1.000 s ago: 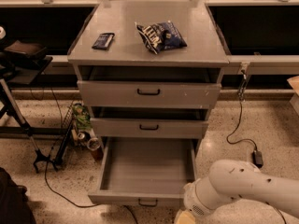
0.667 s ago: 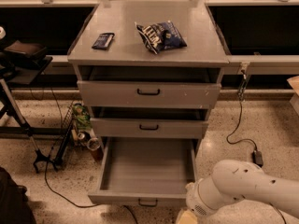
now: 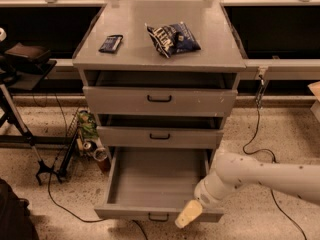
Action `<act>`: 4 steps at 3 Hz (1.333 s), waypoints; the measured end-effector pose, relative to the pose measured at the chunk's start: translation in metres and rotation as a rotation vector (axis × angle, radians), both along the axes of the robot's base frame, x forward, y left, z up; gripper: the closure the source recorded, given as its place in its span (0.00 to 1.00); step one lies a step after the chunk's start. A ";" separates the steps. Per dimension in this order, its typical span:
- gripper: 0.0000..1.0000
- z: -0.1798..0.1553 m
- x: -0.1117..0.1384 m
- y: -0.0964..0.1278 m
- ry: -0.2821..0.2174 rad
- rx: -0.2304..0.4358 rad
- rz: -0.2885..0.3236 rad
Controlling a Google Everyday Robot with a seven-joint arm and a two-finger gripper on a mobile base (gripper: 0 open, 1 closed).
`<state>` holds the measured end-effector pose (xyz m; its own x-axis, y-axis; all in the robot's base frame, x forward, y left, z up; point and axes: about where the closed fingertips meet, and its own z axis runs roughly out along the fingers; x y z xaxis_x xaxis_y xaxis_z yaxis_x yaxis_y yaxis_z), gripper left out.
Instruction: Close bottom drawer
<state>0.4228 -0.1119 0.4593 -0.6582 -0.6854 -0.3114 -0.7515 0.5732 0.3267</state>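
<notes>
Shifted slightly left and down since a second ago: gripper (image 3: 189, 214), now at the front panel of the bottom drawer (image 3: 150, 181), just right of the handle (image 3: 158, 217). Cannot tell how far open, but not holding anything. Drawer itself unmoved: pulled fully out, empty, lowest of three. To close cleanly: press flat on the panel, nearer the middle than the right corner, then push straight back along the slides at a steady pace to avoid skewing or jamming. Stop once flush with the cabinet frame.
</notes>
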 end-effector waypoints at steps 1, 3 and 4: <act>0.00 -0.054 0.022 -0.007 0.121 -0.004 -0.066; 0.00 -0.133 0.032 -0.025 0.296 0.012 -0.171; 0.00 -0.161 0.029 -0.034 0.363 0.024 -0.222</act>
<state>0.4516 -0.1456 0.2986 -0.8587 -0.5103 -0.0470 -0.4448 0.6967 0.5628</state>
